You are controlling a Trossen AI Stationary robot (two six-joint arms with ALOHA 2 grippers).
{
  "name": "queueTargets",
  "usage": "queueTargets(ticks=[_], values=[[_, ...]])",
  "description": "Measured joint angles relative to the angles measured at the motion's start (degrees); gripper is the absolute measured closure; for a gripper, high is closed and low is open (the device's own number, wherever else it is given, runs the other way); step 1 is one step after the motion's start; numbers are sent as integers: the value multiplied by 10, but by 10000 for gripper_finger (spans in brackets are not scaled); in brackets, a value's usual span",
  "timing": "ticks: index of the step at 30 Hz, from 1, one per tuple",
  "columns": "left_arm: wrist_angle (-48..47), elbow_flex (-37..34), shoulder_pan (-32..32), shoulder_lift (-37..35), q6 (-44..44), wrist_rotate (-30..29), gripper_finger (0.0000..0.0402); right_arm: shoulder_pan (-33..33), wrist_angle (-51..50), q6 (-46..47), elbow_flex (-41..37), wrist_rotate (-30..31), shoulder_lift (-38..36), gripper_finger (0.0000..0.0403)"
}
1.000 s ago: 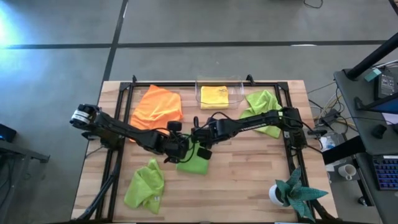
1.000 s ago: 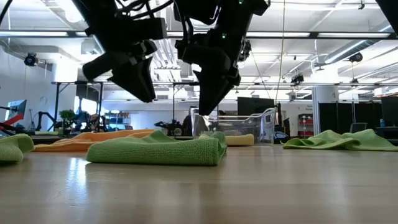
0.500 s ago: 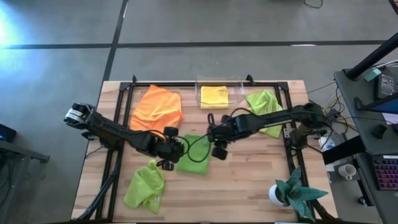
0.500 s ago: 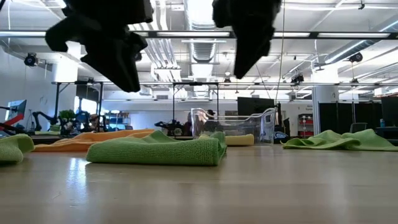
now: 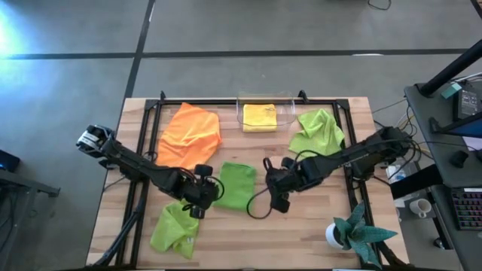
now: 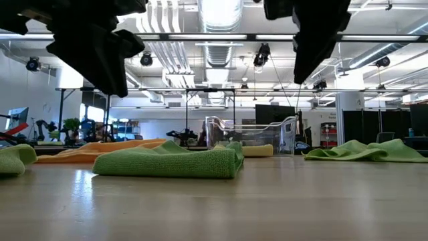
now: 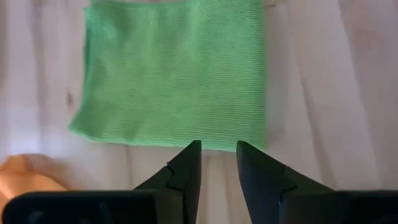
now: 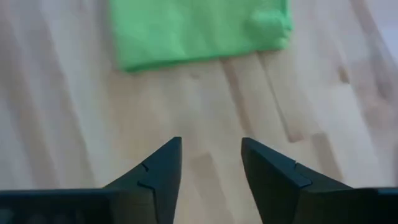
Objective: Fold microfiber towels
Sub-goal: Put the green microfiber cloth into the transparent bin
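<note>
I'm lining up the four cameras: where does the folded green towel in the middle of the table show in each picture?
High view: folded green towel at the table's middle, between both grippers.
Low view: same towel, left of centre, in front of the clear bin.
Left wrist view: fills the upper half.
Right wrist view: along the top edge.
Shared landmark: the clear bin, in the high and low views only.

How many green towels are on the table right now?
3. One folded green towel at the table's middle, one crumpled towel at the near left, one loose towel at the far right beside the clear bin. None look hidden.
</note>
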Motion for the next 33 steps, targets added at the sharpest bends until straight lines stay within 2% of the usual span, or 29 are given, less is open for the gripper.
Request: queueTargets(ticks=[5,16,22,28,33], values=[[0,0,0,0,0,18,300,24,55,-3,0,1,8,215],[15,-1,-5,1,0,28,186,54,174,-64,0,5,51,209],[69,-8,-21,18,0,25,178,53,209,-71,0,7,90,209],[71,-8,-38,63,0,22,178,55,227,-96,23,5,127,210],[75,-8,-42,92,0,-10,178,54,228,-128,43,5,151,211]])
